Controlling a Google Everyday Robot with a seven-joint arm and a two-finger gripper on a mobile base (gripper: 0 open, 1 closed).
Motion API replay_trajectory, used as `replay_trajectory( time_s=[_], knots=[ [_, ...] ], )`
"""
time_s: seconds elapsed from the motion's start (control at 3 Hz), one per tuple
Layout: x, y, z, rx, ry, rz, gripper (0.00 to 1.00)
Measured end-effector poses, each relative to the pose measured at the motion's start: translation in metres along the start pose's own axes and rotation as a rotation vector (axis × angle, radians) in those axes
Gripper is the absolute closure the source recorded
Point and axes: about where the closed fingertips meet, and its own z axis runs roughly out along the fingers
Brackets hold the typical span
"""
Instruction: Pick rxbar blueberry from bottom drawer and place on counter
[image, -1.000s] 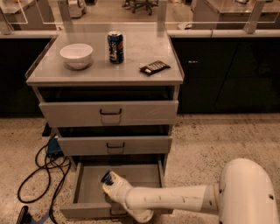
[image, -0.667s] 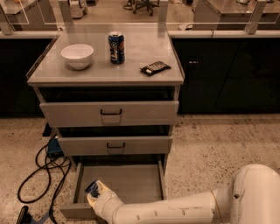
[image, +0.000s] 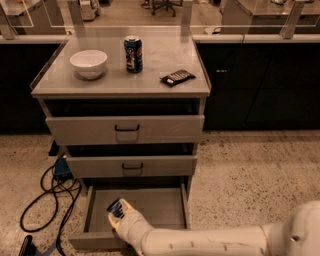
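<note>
The pale two-finger gripper, low and left of centre in the frame, looks clenched on the rxbar blueberry, a small flat dark blue wrapped bar at its tip. It is rising from the pulled-out shallow grey bottom drawer.

The grasp seems made. The lift out and the placing on the counter are not yet done.

The smooth cream arm reaches in nearly level from the lower right.

Further up the frame, the flat pale grey counter carries a white round bowl, a blue drink can and a black white-striped bar.
</note>
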Motion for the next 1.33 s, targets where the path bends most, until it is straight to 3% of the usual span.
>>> replay_trajectory(
  time_s=[0.33, 0.67, 1.0, 1.33],
  knots=[
    [-0.037, -0.072, -0.055, 0.113, -0.066, 0.061, 1.0],
    [-0.076, -0.153, -0.123, 0.296, -0.089, 0.077, 1.0],
    [-0.078, -0.173, -0.141, 0.344, -0.083, 0.059, 1.0],
    [-0.078, -0.173, -0.141, 0.344, -0.083, 0.059, 1.0]
  ],
)
